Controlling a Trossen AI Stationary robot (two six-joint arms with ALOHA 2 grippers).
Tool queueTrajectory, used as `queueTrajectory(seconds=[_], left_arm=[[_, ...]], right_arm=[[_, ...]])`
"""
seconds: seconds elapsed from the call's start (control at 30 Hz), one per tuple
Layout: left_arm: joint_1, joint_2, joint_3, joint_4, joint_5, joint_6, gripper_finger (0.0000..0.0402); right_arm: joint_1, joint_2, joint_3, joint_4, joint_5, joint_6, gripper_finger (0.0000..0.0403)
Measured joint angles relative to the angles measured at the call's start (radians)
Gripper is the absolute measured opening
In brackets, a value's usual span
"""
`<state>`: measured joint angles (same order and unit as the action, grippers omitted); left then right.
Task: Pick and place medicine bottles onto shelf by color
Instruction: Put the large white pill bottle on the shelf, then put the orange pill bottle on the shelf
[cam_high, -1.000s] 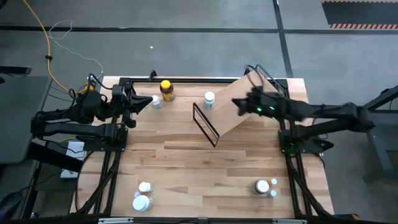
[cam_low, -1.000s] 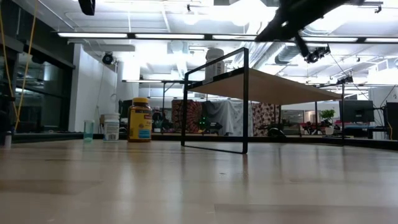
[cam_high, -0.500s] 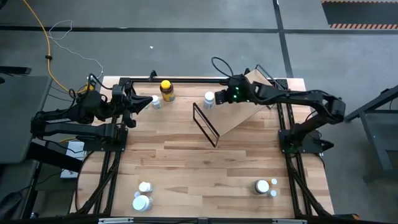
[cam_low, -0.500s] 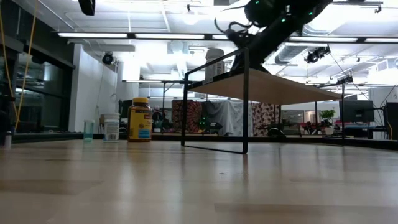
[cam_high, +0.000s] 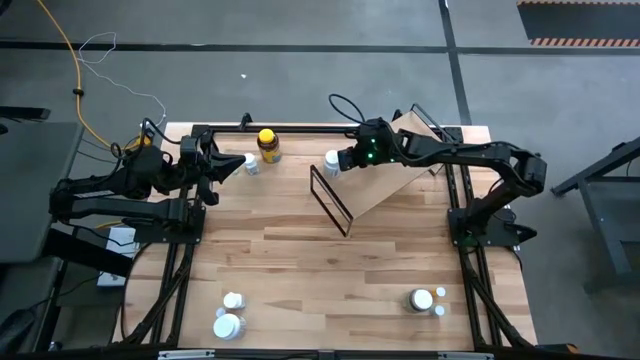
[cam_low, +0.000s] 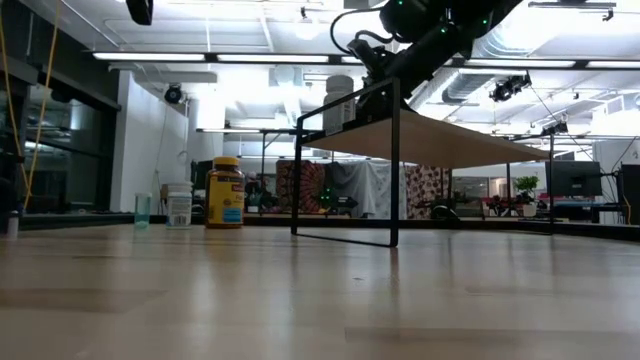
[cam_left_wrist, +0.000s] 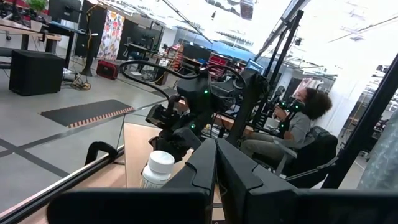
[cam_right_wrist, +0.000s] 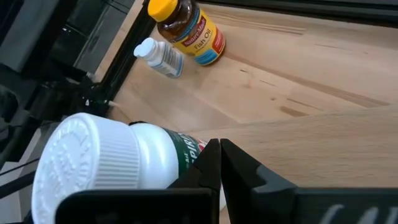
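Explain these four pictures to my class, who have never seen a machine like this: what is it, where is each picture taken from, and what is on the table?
It is a robot with two dark arms at a wooden table. One picture looks straight down, one looks level across the tabletop, and two come from cameras on the arms' wrists. The right gripper, its fingers shut, has reached beside a white bottle standing on the light-wood shelf; it holds nothing. The left gripper, also shut and empty, waits at the far left corner. Near it stand an amber bottle with a yellow cap and a small white bottle. More white bottles wait at the near edge, two on the left and two on the right.
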<state>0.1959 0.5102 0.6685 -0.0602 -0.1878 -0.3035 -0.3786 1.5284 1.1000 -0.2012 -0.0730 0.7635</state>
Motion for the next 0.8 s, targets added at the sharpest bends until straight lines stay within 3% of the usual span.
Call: queueTrajectory(seconds=[0.6, 0.8], left_arm=[[0.0, 0.0, 0.0, -0.003, -0.007, 0.0, 0.0003], [0.0, 0.0, 0.0, -0.003, -0.007, 0.0, 0.0003]], right_arm=[[0.008, 0.0, 0.0, 0.053, -0.052, 0.039, 0.0], [-0.01, -0.069, 0.0, -0.058, -0.042, -0.061, 0.0]])
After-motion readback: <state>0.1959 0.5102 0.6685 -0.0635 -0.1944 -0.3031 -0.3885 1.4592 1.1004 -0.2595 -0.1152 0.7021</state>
